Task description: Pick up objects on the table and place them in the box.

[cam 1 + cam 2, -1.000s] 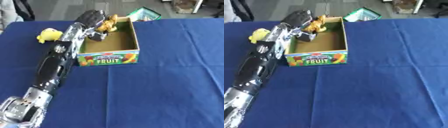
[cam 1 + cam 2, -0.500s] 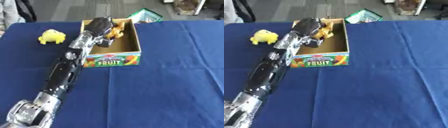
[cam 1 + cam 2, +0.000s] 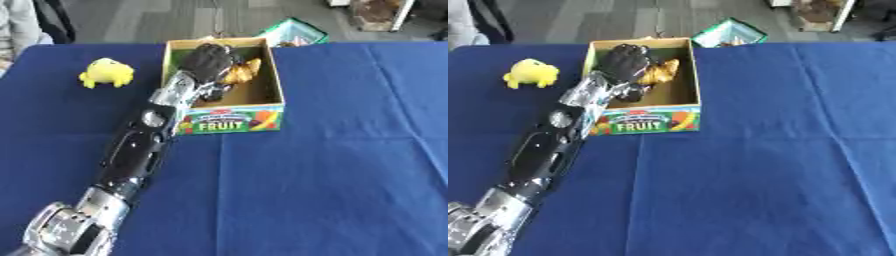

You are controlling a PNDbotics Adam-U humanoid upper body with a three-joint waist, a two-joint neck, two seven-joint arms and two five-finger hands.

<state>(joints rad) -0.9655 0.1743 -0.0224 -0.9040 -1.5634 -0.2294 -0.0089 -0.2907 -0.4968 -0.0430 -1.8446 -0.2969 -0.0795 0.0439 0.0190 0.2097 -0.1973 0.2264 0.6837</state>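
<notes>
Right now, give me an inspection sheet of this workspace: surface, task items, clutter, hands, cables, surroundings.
Surface: blue cloth-covered table, creased.
Job's things: open cardboard box with a FRUIT label; orange-brown toy inside it; yellow soft toy on the cloth left of the box.
Clutter: green packet past the table's far edge.
Hands: left hand over the box interior, fingers curled beside the orange-brown toy, grip unclear; right hand not in view.
Cables: nothing seen.
Surroundings: grey floor beyond.

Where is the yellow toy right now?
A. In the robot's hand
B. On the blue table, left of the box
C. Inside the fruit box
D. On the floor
B: the yellow toy sits on the blue table, left of the box, while the left hand holds an orange toy inside it.
</notes>
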